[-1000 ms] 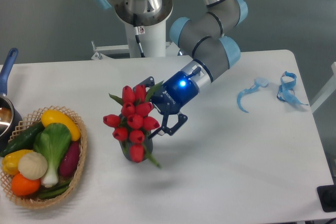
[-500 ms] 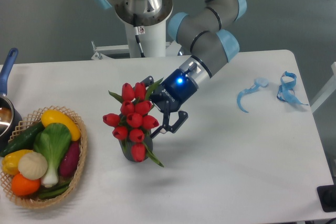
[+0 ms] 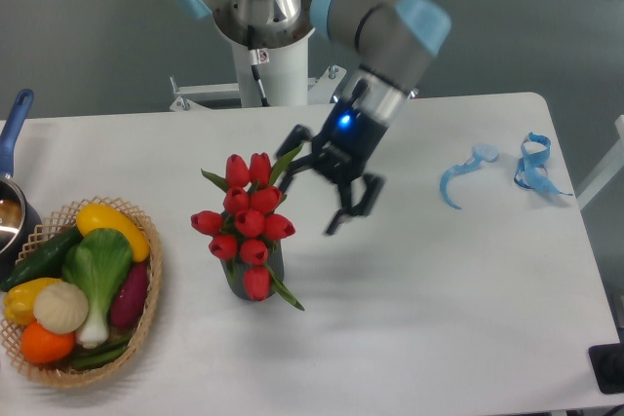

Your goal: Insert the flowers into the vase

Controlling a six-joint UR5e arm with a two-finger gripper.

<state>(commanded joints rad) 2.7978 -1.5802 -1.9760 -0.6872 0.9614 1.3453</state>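
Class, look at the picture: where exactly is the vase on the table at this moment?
The vase stands left of the table's middle, mostly hidden under the flowers in it, with the wicker basket to its left and the open hand above right, clear of it.

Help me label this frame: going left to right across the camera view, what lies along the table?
Pot with a blue handle → wicker basket of toy vegetables → flowers standing in the vase → gripper, open above the table → blue ribbon pieces.
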